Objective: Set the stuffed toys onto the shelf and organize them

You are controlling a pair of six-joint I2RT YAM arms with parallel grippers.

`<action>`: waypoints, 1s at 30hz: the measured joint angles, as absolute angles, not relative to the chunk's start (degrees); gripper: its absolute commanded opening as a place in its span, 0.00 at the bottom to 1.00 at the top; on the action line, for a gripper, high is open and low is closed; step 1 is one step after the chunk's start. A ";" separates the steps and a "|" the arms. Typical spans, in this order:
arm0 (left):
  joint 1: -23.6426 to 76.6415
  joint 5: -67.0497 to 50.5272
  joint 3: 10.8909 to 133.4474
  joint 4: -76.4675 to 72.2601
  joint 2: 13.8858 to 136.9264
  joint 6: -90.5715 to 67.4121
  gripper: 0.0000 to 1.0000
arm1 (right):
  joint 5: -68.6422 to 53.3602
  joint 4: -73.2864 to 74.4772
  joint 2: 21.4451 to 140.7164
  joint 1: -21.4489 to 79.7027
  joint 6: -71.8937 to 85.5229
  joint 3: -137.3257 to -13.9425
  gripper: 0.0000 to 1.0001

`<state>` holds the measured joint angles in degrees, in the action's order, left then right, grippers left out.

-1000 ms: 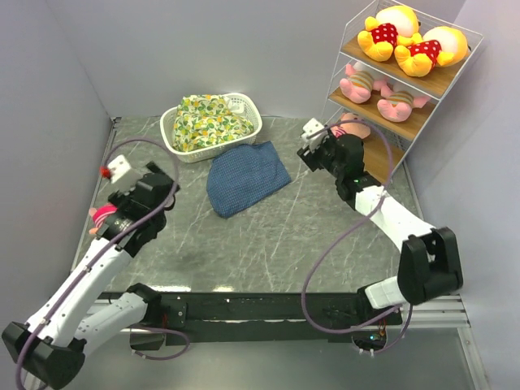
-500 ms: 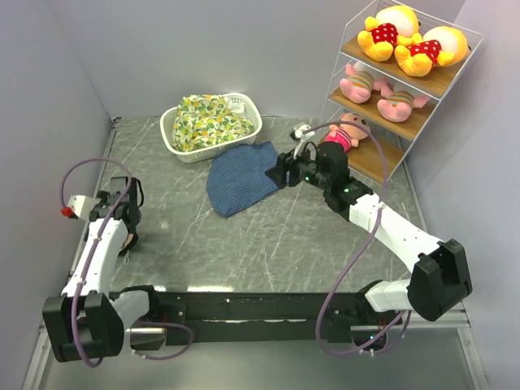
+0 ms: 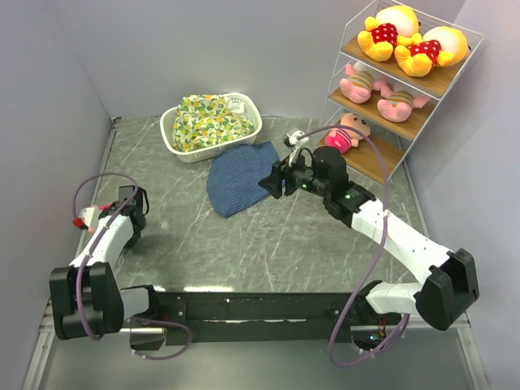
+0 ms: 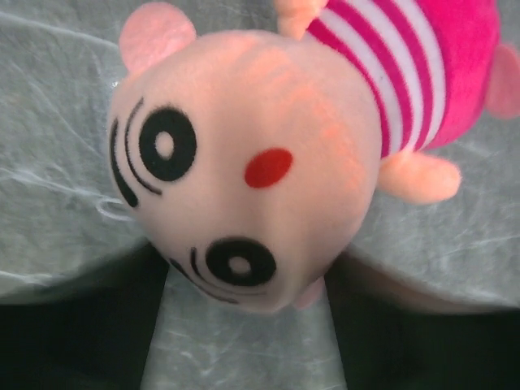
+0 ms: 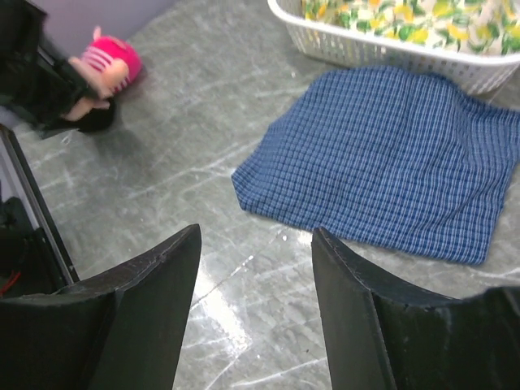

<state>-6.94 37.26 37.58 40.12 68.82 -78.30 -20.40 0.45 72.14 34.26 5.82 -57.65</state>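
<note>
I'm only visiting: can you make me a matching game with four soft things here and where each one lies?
Things: 1 yellow bears; 2 striped piglets; 3 floral cloth bundle; 4 blue checked cloth.
Places: a in the white basket; b top board of the shelf; c flat on the table; d middle board.
Pairs: 1-b, 2-d, 3-a, 4-c.

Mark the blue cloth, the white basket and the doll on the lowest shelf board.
blue cloth (image 3: 244,177), top view, its middle.
white basket (image 3: 185,154), top view, near wall.
doll (image 3: 345,133), top view, pink body.
</note>
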 measured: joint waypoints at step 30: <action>-1.41 -33.45 40.66 14.26 52.69 -25.26 0.01 | -34.06 2.17 65.01 36.25 -40.29 -53.56 0.67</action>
